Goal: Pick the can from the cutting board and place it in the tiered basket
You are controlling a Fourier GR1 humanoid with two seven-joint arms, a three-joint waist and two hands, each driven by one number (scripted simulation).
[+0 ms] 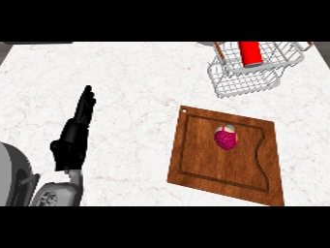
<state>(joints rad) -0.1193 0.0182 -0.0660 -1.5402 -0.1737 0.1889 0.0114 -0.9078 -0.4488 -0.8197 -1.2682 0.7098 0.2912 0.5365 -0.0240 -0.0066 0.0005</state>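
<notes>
A red can (251, 53) lies inside the upper tier of the white wire tiered basket (228, 83) at the counter's far right. The brown wooden cutting board (203, 160) lies at the lower right with a small magenta, raspberry-like item (226, 139) on it. My left hand (76, 127) rests at the left, fingers straight and pointing away from me, holding nothing. The right hand does not show in the head view.
The counter top (110, 72) is white marble. A grey rounded part of my body (3, 169) fills the lower left corner. The counter's far edge runs just behind the basket.
</notes>
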